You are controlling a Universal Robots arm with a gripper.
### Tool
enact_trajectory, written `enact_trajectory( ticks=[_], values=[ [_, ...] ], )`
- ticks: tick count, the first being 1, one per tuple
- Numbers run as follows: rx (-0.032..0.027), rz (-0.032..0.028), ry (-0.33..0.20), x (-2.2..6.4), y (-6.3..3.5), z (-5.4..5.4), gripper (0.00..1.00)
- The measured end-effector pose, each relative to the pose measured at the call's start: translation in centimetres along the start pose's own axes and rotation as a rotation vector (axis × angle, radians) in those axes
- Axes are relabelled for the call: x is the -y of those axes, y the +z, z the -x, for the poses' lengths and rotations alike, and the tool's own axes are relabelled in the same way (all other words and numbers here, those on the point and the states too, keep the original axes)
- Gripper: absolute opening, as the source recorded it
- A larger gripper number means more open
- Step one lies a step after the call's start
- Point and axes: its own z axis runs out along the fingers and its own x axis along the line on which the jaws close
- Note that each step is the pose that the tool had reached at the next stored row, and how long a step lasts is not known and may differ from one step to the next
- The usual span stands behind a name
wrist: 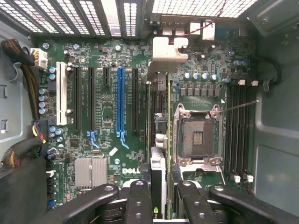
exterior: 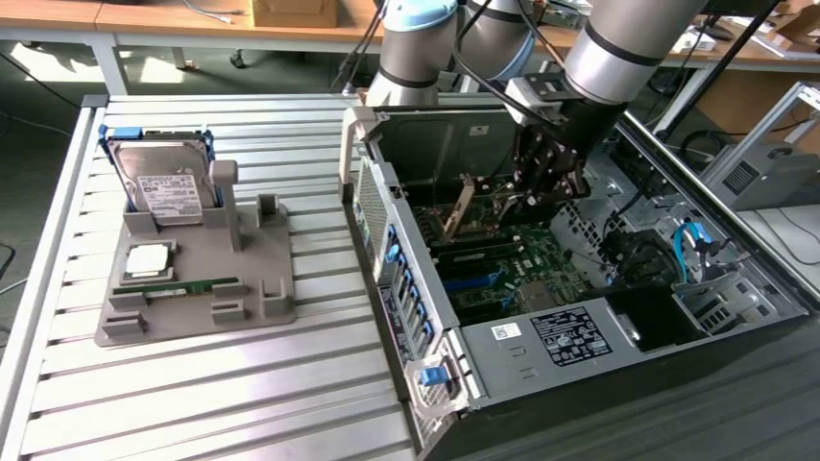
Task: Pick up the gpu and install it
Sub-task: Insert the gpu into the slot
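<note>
dell lettering (wrist: 131, 171) marks the green motherboard (wrist: 107, 116) beside the gripper (wrist: 163, 205), whose fingers (wrist: 140, 200) are clamped on the gpu (wrist: 159, 168), held edge-on inside the open computer case (exterior: 423, 288) between the blue slot (wrist: 120, 102) and the cpu socket (wrist: 198, 137). bare board lies on both sides of the card; its faces are hidden, and the power supply label (exterior: 570, 336) is too small to read.

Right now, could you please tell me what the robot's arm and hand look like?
The arm is built of thick silvery-grey tubes, with a pale blue cap at one joint and black cables running alongside it. The hand is black, with a small grey box mounted above it. Its fingers are dark metal links fastened with round pivot screws.
</note>
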Motion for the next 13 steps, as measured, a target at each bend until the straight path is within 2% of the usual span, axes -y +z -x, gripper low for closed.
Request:
enact_trajectory(
  ticks=[13],
  values=[
    [-0.0001, 0.0000, 0.000, -0.01, 0.12, -0.20, 0.27]
  ],
)
